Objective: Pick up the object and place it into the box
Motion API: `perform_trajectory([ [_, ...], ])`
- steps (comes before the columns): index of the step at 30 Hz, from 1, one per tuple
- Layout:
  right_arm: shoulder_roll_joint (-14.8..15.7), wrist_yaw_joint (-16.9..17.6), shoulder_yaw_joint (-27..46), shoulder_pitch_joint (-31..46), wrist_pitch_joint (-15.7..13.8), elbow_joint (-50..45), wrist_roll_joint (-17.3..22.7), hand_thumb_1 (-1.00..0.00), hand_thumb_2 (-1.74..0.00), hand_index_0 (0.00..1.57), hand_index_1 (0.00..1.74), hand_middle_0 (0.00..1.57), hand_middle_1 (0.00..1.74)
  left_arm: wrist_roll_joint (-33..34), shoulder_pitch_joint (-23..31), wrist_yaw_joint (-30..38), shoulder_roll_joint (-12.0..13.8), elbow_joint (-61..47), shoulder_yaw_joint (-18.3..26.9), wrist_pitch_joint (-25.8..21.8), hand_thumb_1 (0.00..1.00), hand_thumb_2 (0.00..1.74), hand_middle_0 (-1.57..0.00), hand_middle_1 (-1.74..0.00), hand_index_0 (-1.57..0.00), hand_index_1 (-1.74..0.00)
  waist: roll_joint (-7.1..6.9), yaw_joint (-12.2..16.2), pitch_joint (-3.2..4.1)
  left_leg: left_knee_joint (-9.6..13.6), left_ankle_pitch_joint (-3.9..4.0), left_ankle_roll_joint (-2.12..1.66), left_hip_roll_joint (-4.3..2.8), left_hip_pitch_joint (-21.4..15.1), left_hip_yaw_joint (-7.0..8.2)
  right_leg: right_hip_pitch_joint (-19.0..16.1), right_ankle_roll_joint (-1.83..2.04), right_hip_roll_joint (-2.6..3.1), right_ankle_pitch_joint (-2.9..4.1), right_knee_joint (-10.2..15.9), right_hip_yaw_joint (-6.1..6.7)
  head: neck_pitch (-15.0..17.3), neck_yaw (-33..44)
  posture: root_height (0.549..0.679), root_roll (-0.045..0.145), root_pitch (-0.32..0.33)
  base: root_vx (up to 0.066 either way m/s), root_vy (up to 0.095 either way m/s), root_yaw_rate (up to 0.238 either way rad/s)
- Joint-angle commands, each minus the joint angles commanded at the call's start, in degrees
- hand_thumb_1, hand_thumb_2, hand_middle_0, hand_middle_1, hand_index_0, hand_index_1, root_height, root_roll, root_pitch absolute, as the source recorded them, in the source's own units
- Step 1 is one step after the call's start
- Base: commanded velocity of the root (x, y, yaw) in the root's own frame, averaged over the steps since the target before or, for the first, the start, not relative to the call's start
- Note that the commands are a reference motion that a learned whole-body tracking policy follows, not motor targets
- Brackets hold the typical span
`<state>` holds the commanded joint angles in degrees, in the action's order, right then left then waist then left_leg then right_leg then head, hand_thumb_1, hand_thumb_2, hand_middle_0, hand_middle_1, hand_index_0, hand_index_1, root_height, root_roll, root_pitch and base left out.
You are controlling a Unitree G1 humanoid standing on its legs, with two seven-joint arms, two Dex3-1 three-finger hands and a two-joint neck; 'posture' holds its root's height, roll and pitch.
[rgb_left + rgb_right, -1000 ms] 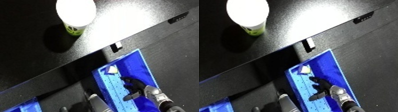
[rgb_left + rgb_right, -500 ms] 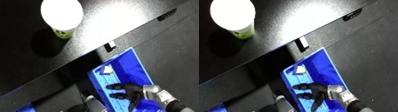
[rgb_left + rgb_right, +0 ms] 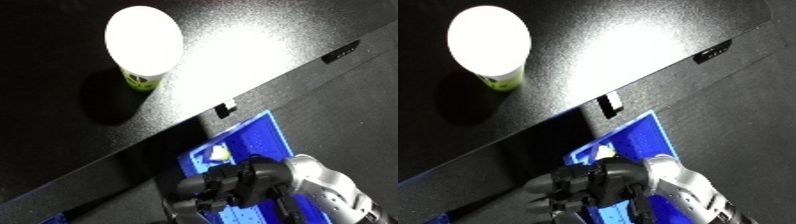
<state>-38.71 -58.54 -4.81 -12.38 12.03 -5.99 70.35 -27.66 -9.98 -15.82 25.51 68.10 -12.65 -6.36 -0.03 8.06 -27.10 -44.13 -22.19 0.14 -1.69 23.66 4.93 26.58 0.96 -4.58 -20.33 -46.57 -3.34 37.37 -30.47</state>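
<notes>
Pretty dark shot tbh. The cup (image 3: 142, 42), white w/ a green band low on its side, is standing upright on the black counter (image 3: 266, 45), up in the top-left of the view, and nothing's touching it. Bright glare on the counter surface just right of it.

The blue bin (image 3: 266, 137) sits below the counter's front edge, lower middle of the frame. There's a small whitish bit (image 3: 218, 153) inside it near the upper-left corner, can't tell what it is.

Right hand (image 3: 235, 182) is over the bin, coming in from the lower right on its white/silver forearm (image 3: 333, 187). Fingers (image 3: 562, 192) are curled in toward the palm and point left, out past the bin's left edge. Doesn't look like it's got anything in it, the whitish bit is just above the knuckles, not in the grip.

Left hand: partly in view at the bottom edge.

So cup and hand are well apart, w/ the counter edge between them.
</notes>
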Motion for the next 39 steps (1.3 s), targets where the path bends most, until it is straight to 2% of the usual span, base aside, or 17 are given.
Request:
perform_trajectory([
  [4, 1.9, 5.6, 3.6, -3.8, -5.4, -4.4, 5.9, 0.0, 0.0, 0.0, 0.0, 0.0, 0.0, 1.2, 0.1, -0.2, -0.9, 0.2, 0.3, 0.2, 0.0, 0.0, 0.0, 0.0, 0.0, 0.0, 0.49, -0.3, 0.44, -0.4, -0.31, 0.01, 0.23, 0.0, -0.1, -0.3, 0.01, -0.27, -0.15, -0.3, -0.03, 0.4, -0.8, 0.631, 0.054, 0.008, 0.027, 0.01, 0.065],
  [7, 3.1, 11.2, 6.8, -6.5, -11.2, -5.8, 6.6, 0.0, 0.0, 0.0, 0.0, 0.0, 0.0, 1.8, 0.3, -0.2, -1.4, -0.1, 0.5, 0.4, 0.0, 0.0, 0.0, 0.0, 0.0, 0.0, 0.84, -0.4, 0.53, -0.8, -0.56, 0.06, 0.43, -0.1, -0.17, -0.5, 0.02, -0.5, -0.09, -0.5, -0.14, 0.5, -0.7, 0.631, 0.057, 0.004, 0.025, 0.007, 0.063],
  [11, 4.0, 18.6, 10.9, -8.7, -19.4, -7.0, 4.8, 0.0, 0.0, 0.0, 0.0, 0.0, 0.0, 1.3, 1.0, 0.1, -2.0, -0.5, 1.0, 0.3, 0.0, 0.0, 0.0, 0.0, 0.0, 0.0, 1.33, -0.3, 0.39, -0.6, -0.46, 0.2, 0.63, -0.4, -0.07, -0.7, -0.1, -0.38, 0.03, -0.4, -0.06, 0.2, 0.2, 0.632, 0.058, 0.0, 0.018, 0.026, 0.002],
  [15, 4.6, 24.7, 14.0, -10.0, -25.6, -9.2, 0.6, 0.0, 0.0, 0.0, 0.0, 0.0, 0.0, 1.0, 1.3, 0.3, -2.5, -0.7, 1.6, 0.6, 0.0, 0.0, 0.0, 0.0, 0.0, 0.0, 1.77, 0.1, 0.18, -0.1, -0.11, 0.3, 0.75, -1.0, 0.31, -0.9, -0.16, -0.1, 0.09, -0.2, 0.07, -0.2, 2.0, 0.632, 0.059, -0.004, 0.016, 0.038, -0.023],
  [16, 4.6, 24.7, 14.0, -10.0, -25.6, -9.2, 0.6, 0.0, 0.0, 0.0, 0.0, 0.0, 0.0, 1.0, 1.3, 0.3, -2.5, -0.7, 1.6, 0.6, 0.0, 0.0, 0.0, 0.0, 0.0, 0.0, 1.77, 0.1, 0.18, -0.1, -0.11, 0.3, 0.75, -1.0, 0.31, -0.9, -0.16, -0.1, 0.09, -0.2, 0.07, -0.2, 2.0, 0.632, 0.059, -0.004, 0.018, 0.033, -0.018],
  [18, 4.4, 27.6, 14.5, -10.4, -25.6, -9.0, -2.1, 0.0, 0.0, 0.0, 0.0, 0.0, 0.0, 0.8, 1.5, 0.5, -2.7, -1.2, 1.6, 1.1, 0.0, 0.0, 0.0, 0.0, 0.0, 0.0, 1.88, 0.2, 0.03, 0.0, 0.0, 0.31, 0.76, -1.2, 0.39, -1.0, -0.2, -0.04, 0.1, -0.3, 0.12, -0.4, 2.5, 0.632, 0.06, -0.008, 0.014, 0.03, -0.014],
  [19, 4.2, 29.2, 14.3, -10.7, -25.3, -8.7, -3.7, 0.0, 0.0, 0.0, 0.0, 0.0, 0.0, 0.7, 1.5, 0.6, -2.7, -1.3, 1.6, 1.4, 0.0, 0.0, 0.0, 0.0, 0.0, 0.0, 1.91, 0.2, -0.04, 0.0, 0.03, 0.33, 0.77, -1.3, 0.4, -1.1, -0.23, 0.0, 0.09, -0.3, 0.16, -0.5, 2.5, 0.632, 0.061, -0.01, 0.012, 0.025, -0.02],
  [20, 3.5, 33.0, 13.4, -11.3, -24.1, -7.5, -7.6, 0.0, 0.0, 0.0, 0.0, 0.0, 0.0, 0.4, 1.6, 0.8, -2.7, -1.5, 1.4, 1.8, 0.0, 0.0, 0.0, 0.0, 0.0, 0.0, 1.85, 0.1, -0.23, -0.1, 0.09, 0.43, 0.78, -1.5, 0.39, -1.2, -0.33, 0.09, 0.08, -0.3, 0.22, -0.9, 2.9, 0.631, 0.061, -0.014, 0.018, 0.012, -0.031],
  [21, 3.5, 33.0, 13.4, -11.3, -24.1, -7.5, -7.6, 0.0, 0.0, 0.0, 0.0, 0.0, 0.0, 0.4, 1.6, 0.8, -2.7, -1.5, 1.4, 1.8, 0.0, 0.0, 0.0, 0.0, 0.0, 0.0, 1.85, 0.1, -0.23, -0.1, 0.09, 0.43, 0.78, -1.5, 0.39, -1.2, -0.33, 0.09, 0.08, -0.3, 0.22, -0.9, 2.9, 0.631, 0.061, -0.014, 0.018, 0.012, -0.031],
  [22, 3.1, 35.2, 12.6, -11.7, -23.6, -6.9, -9.7, 0.0, 0.0, 0.0, 0.0, 0.0, 0.0, 0.1, 1.7, 0.9, -2.7, -1.4, 1.3, 1.7, 0.0, 0.0, 0.0, 0.0, 0.0, 0.0, 1.78, 0.0, -0.3, -0.1, 0.14, 0.5, 0.78, -1.5, 0.36, -1.3, -0.4, 0.15, 0.04, -0.3, 0.23, -1.3, 3.1, 0.631, 0.061, -0.015, 0.019, 0.004, -0.038],
  [25, 1.3, 41.7, 10.1, -13.2, -21.3, -5.3, -15.8, 0.0, 0.0, 0.0, 0.0, 0.0, 0.0, -0.4, 2.0, 1.1, -2.8, -1.1, 0.9, 1.2, 0.0, 0.0, 0.0, 0.0, 0.0, 0.0, 1.48, -0.2, -0.45, 0.1, 0.39, 0.64, 0.71, -1.7, 0.26, -1.5, -0.61, 0.28, -0.09, -0.3, 0.2, -2.3, 4.0, 0.631, 0.06, -0.018, 0.019, -0.003, -0.029],
  [26, 0.0, 45.9, 8.4, -14.2, -19.1, -4.5, -19.3, 0.0, 0.0, 0.0, 0.0, 0.0, 0.0, -0.5, 2.1, 1.3, -2.9, -1.1, 0.7, 0.9, 0.0, 0.0, 0.0, 0.0, 0.0, 0.0, 1.29, -0.5, -0.52, 0.3, 0.61, 0.65, 0.66, -1.8, 0.16, -1.6, -0.74, 0.31, -0.17, -0.3, 0.14, -2.5, 4.5, 0.631, 0.06, -0.019, 0.016, -0.006, 0.012],
  [27, 0.0, 45.9, 8.4, -14.2, -19.1, -4.5, -19.3, 0.0, 0.0, 0.0, 0.0, 0.0, 0.0, -0.5, 2.1, 1.3, -2.9, -1.1, 0.7, 0.9, 0.0, 0.0, 0.0, 0.0, 0.0, 0.0, 1.29, -0.5, -0.52, 0.3, 0.61, 0.65, 0.66, -1.8, 0.16, -1.6, -0.74, 0.31, -0.17, -0.3, 0.14, -2.5, 4.5, 0.631, 0.06, -0.019, 0.016, -0.006, 0.012],
  [29, -1.7, 50.9, 5.9, -15.7, -16.0, -2.9, -23.2, 0.0, 0.0, 0.0, 0.0, 0.0, 0.0, -0.5, 2.3, 1.7, -3.0, -1.1, 0.4, 0.8, 0.0, 0.0, 0.0, 0.0, 0.0, 0.0, 1.11, -0.9, -0.54, 0.8, 1.01, 0.63, 0.7, -1.9, -0.1, -1.7, -0.92, 0.33, -0.27, -0.2, 0.01, -3.4, 5.2, 0.631, 0.058, -0.019, 0.016, -0.01, 0.033],
  [31, -2.1, 52.1, 5.2, -16.2, -15.3, -2.3, -24.4, 0.0, 0.0, 0.0, 0.0, 0.0, 0.0, -0.5, 2.3, 1.9, -3.1, -1.2, 0.3, 0.8, 0.0, 0.0, 0.0, 0.0, 0.0, 0.0, 1.09, -1.1, -0.55, 1.0, 1.15, 0.63, 0.73, -2.0, -0.19, -1.7, -0.97, 0.32, -0.3, -0.1, -0.03, -3.6, 5.2, 0.631, 0.058, -0.019, 0.008, -0.011, 0.043],
  [32, -2.8, 54.9, 3.5, -17.6, -13.3, -1.1, -26.8, 0.0, 0.0, 0.0, 0.0, 0.0, 0.0, -0.5, 2.2, 2.0, -3.1, -1.2, 0.2, 1.0, 0.0, 0.0, 0.0, 0.0, 0.0, 0.0, 1.09, -1.4, -0.6, 1.4, 1.4, 0.61, 0.82, -2.0, -0.37, -1.8, -1.06, 0.28, -0.37, 0.0, -0.15, -4.3, 5.3, 0.631, 0.057, -0.018, 0.0, -0.009, 0.053],
  [39, -4.0, 61.6, -1.2, -22.3, -7.0, 2.7, -32.0, 0.0, 0.0, 0.0, 0.0, 0.0, 0.0, 0.0, 1.9, 2.2, -3.0, -1.6, -0.4, 1.6, 0.0, 0.0, 0.0, 0.0, 0.0, 0.0, 1.26, -2.8, -0.85, 1.6, 1.71, 0.65, 1.24, -1.7, -0.97, -1.9, -1.49, 0.16, -0.74, 0.0, -0.39, -6.5, 4.8, 0.63, 0.056, -0.018, -0.001, -0.012, 0.076],
])
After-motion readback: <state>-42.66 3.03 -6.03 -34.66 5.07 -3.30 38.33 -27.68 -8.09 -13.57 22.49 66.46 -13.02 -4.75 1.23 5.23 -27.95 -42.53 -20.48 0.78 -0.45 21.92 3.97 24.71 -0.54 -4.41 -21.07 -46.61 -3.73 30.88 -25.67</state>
